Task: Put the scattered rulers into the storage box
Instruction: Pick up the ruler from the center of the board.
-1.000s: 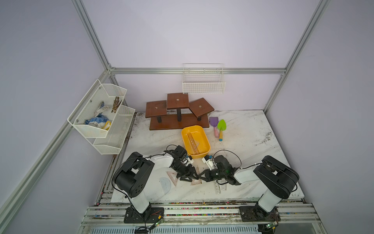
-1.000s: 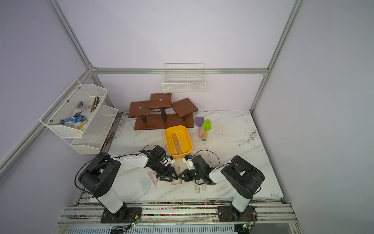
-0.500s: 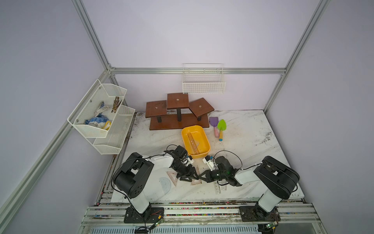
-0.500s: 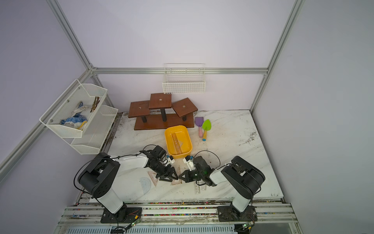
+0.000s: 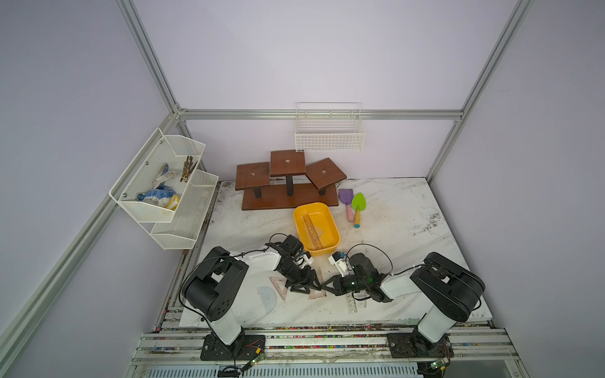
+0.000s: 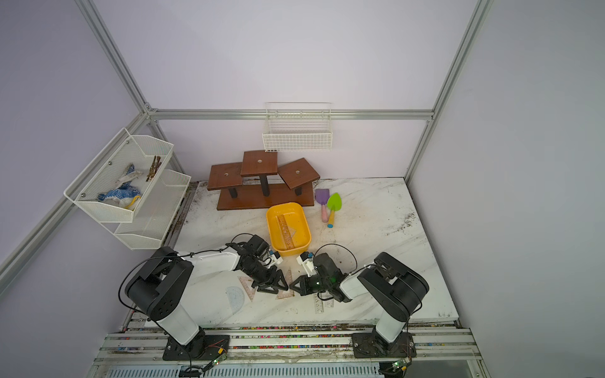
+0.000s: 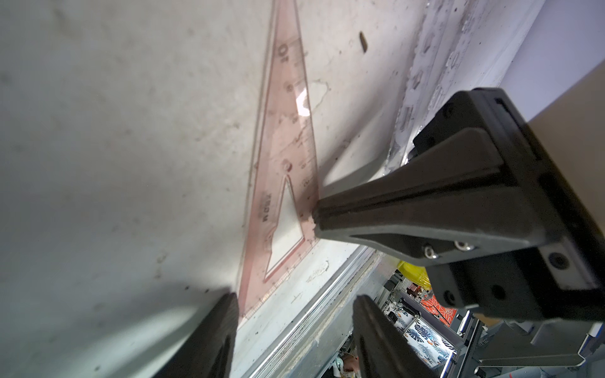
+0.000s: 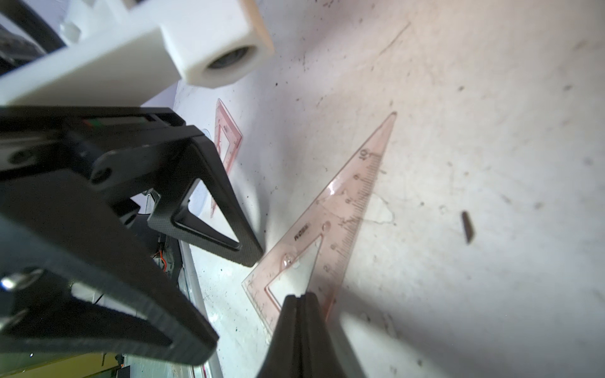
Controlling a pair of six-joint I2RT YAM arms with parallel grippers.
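Pink set square (image 8: 343,212) at right tool (image 8: 299,306)

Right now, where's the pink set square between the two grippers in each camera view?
Top view: set square, lower centre of the picture.
Top view: same spot.
Left wrist: mid-picture, long and narrow.
Right wrist: mid-picture.
Landmark: the shut right gripper, its tip at the set square's wide end in every view.
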